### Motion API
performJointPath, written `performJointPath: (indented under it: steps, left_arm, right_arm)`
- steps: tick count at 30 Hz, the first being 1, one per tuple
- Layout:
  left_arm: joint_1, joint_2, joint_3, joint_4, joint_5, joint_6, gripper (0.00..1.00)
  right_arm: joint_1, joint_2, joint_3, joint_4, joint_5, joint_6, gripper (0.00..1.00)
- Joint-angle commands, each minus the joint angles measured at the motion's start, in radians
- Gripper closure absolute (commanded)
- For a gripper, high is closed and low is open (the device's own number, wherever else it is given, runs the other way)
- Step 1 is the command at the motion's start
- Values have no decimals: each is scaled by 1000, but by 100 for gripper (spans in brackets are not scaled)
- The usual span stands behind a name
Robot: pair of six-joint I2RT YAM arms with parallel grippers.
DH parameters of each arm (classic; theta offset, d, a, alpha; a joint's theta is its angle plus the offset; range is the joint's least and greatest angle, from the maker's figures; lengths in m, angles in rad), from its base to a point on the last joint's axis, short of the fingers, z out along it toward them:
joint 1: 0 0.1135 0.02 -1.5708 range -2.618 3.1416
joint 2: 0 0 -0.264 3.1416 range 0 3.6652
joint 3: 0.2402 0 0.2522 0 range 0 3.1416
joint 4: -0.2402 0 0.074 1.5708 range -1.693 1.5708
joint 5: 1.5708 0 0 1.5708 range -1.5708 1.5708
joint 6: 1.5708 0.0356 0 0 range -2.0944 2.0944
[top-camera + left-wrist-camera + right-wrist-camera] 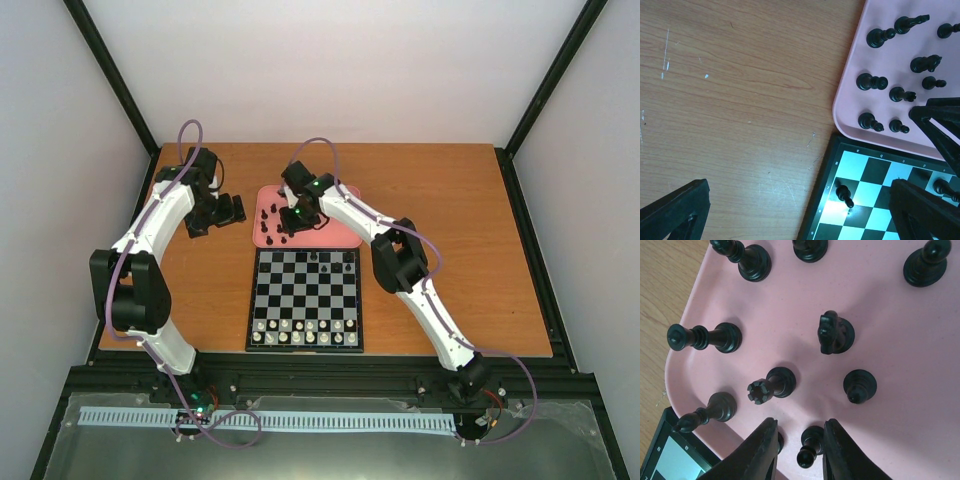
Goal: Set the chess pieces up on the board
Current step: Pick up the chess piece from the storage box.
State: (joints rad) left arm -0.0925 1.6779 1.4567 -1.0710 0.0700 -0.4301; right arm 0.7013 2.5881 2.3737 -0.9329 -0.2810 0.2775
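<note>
Several black chess pieces (pixel 270 215) stand on the pink tray (pixel 340 235) behind the board (pixel 305 298). My right gripper (pixel 290 226) is low over the tray's front left corner. In the right wrist view it (pixel 799 435) is open with its jaws either side of a black pawn (pixel 810 446), close to the right finger. A rook (pixel 771 385), a knight (pixel 834 332) and a bishop (pixel 707 412) stand nearby. My left gripper (pixel 226 208) is open and empty over bare table left of the tray. A black pawn (pixel 843 194) stands on the board's far left file.
White pieces (pixel 305 331) fill the board's two near rows. A few more black pieces (pixel 315 257) stand on the far rows. The tray rim (pixel 845 80) and board corner (pixel 832 150) lie right of my left gripper (pixel 800 227). The right gripper's fingers (pixel 940 120) show in the left wrist view.
</note>
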Motion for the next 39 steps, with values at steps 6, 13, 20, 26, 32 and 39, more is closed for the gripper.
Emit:
performJointPath:
  steps: [6, 13, 20, 26, 32, 39]
  left_arm:
    - [-2, -6, 1, 3, -2, -9, 0]
    - [-2, -6, 2, 2, -2, -9, 0]
    - [-2, -11, -1, 2, -3, -9, 0]
    - [-2, -18, -2, 0, -6, -9, 0]
    - [-1, -25, 2, -3, -11, -7, 0]
    - [-2, -33, 2, -4, -12, -7, 0]
  right_arm:
    - [9, 17, 29, -36, 36, -14, 75]
    - [9, 24, 30, -42, 49, -12, 79]
    - [9, 24, 30, -51, 49, -17, 85]
    - [9, 16, 31, -53, 59, -17, 94]
    - [9, -45, 25, -54, 91, -31, 97]
    - [17, -228, -66, -37, 107, -28, 97]
